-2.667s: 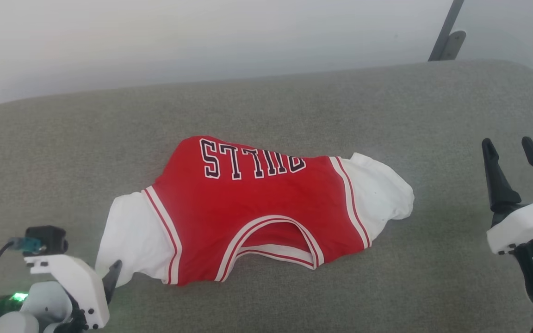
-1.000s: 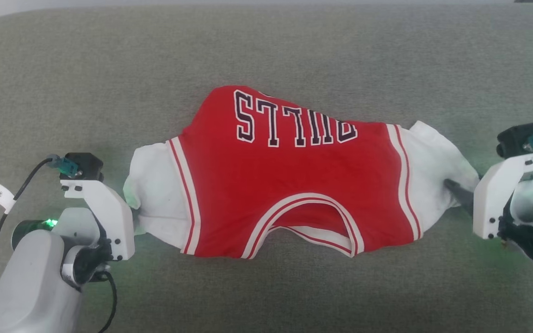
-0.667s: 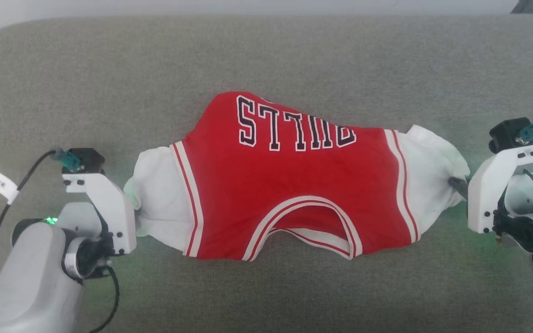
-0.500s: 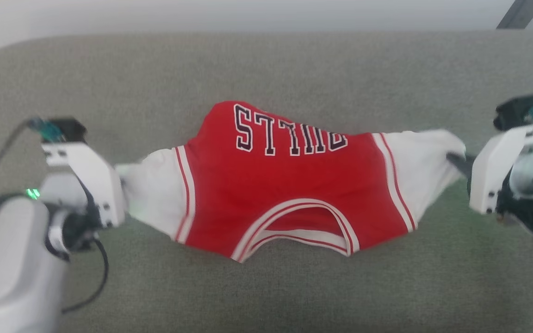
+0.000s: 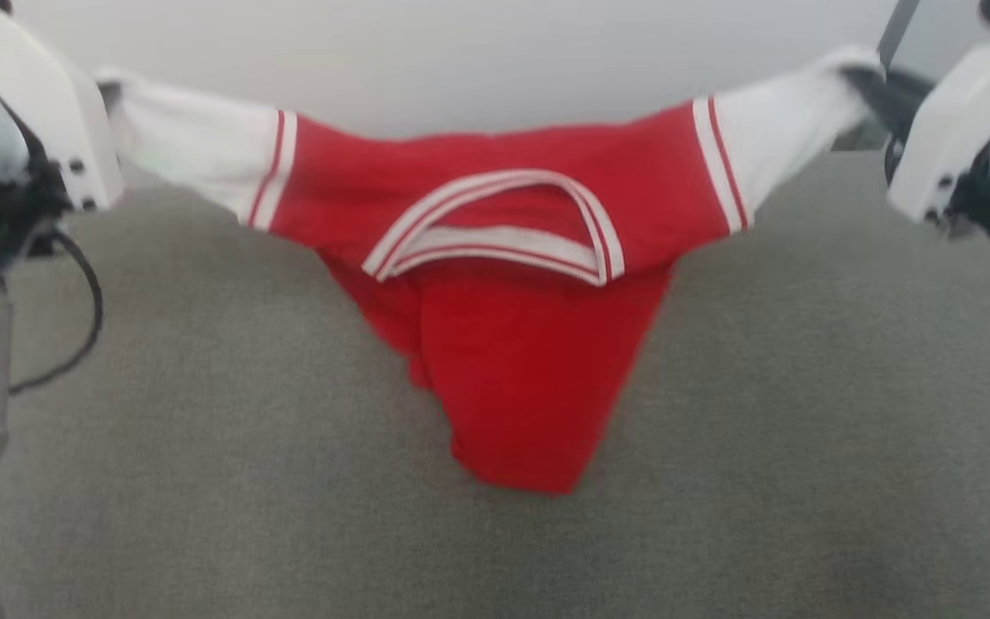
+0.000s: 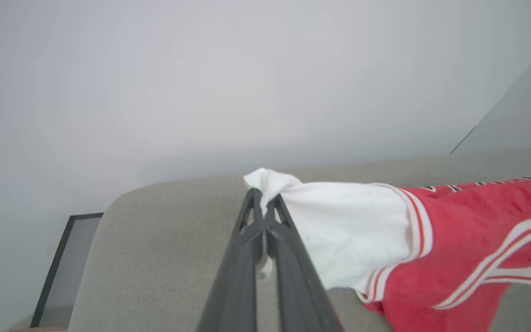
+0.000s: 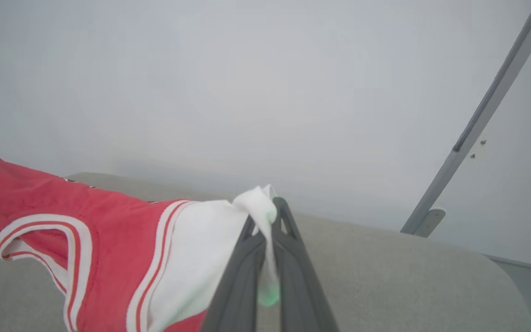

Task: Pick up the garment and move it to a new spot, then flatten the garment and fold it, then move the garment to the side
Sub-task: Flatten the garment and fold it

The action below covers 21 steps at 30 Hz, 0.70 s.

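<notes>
Gripping the garment point(image 5: 512, 344) at both sleeve ends, I suspend it between the two arms above the grey cushion point(image 5: 203, 481). The left tool point(image 6: 262, 203) is pinched closed on the cuff of the left sleeve point(image 6: 344, 230), and a tuft of white cloth bulges past its tips. The right tool point(image 7: 265, 216) is likewise clamped tight on the right sleeve point(image 7: 205, 244), with cloth pressed between the fingers and a fold showing above them.

Purpose of this hold: two widely spaced grip points pull the shoulder line into a near-straight span, so the body drops under its own weight and loose creases can hang out. I judge this to be the carrying step. The garment is off the cushion over most of its length and ready to be set down at a new spot, with flattening and folding not yet begun.

Condition of the garment:
- The shoulder span sags slightly at the centre.
- The red-and-white striped collar point(image 5: 495, 228) faces the head camera and gapes open.
- Below the collar, the red body gathers into a narrowing tongue with vertical folds.
- I cannot tell whether the lowest tip touches the cushion, because the head view is blurred.
- Striped trim marks each join of red body and white sleeve.
- A thin edge of black lettering point(image 6: 454, 186) shows in the left wrist view, on the side turned away from the head camera.
</notes>
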### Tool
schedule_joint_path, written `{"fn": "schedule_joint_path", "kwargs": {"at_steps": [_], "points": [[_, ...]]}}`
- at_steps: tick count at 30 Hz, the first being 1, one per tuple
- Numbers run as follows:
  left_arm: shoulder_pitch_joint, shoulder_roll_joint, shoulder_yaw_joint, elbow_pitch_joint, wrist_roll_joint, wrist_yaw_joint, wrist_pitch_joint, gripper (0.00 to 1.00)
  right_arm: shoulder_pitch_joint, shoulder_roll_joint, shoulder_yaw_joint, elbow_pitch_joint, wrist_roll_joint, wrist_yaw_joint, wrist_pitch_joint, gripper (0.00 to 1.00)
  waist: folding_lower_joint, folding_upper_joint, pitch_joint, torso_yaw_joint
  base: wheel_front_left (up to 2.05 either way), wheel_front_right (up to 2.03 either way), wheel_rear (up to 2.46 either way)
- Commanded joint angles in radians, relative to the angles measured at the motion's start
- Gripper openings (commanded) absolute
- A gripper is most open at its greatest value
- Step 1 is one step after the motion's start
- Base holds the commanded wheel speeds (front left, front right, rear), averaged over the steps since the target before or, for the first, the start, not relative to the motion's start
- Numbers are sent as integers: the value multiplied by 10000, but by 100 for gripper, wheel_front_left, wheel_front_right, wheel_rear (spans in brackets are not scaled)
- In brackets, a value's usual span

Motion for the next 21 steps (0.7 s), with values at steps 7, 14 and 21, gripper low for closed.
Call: {"fn": "schedule_joint_path", "kwargs": {"at_steps": [7, 14, 21], "points": [[-2014, -78, -90, 1133, 216, -417, -863, 0, -1641, 523, -61, 399, -323, 1, -327, 0, 0, 0, -452, -254, 0, 0, 0], [-3073, -249, -302, 1899, 434, -562, -1592, 0, -2541, 840, 16, 1130, -647, 1, -982, 0, 0, 0, -118, -365, 0, 0, 0], [-4577, -670, -504, 2900, 760, -673, -3010, 0, -4039, 736, 386, 2342, -1285, 2, -2985, 0, 0, 0, 1336, -345, 0, 0, 0]]}}
